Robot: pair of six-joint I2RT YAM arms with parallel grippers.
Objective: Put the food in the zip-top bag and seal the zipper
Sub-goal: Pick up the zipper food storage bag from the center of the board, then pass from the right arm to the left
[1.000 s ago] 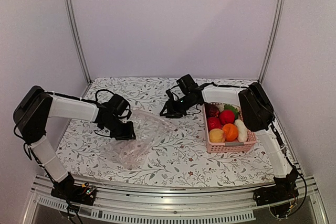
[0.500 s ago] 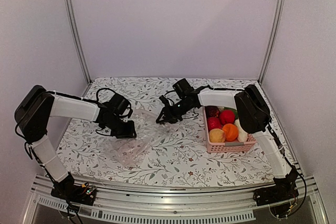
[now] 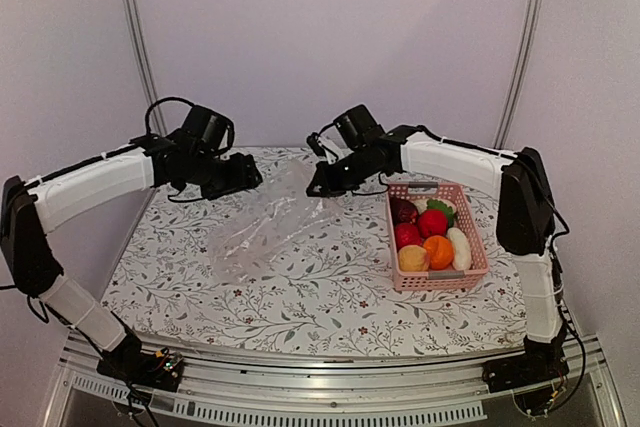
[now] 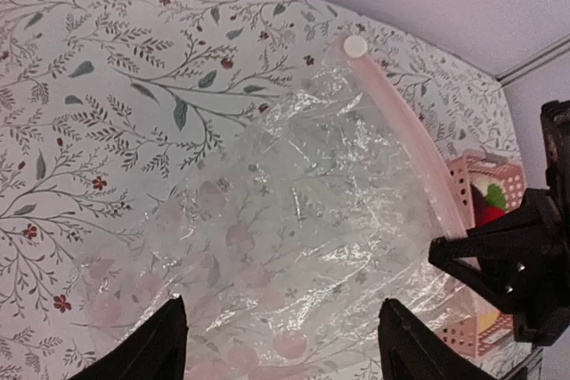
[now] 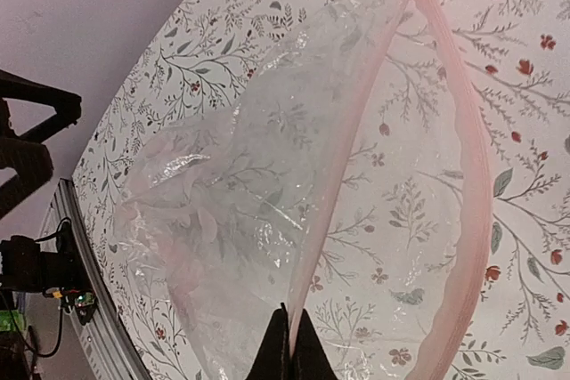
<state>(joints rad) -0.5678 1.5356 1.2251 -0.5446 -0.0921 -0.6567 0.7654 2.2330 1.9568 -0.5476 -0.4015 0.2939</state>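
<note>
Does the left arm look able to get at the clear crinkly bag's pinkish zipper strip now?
Probably yes. The left gripper is open above the clear crinkly bag, nothing lying between it and the pinkish zipper strip. The right gripper pinches the strip at one spot only; the rest is bare.

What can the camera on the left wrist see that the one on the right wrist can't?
Only the left wrist: the pink basket with a red food piece inside, and the left pincer spread wide open. Only the right wrist: the zip-top bag gaping at its mouth, the two sides of its zipper parted, and the table's metal edge rail. Both: the clear bag, its zipper, the flowered table cover, and the right pincer shut on the zipper.
</note>
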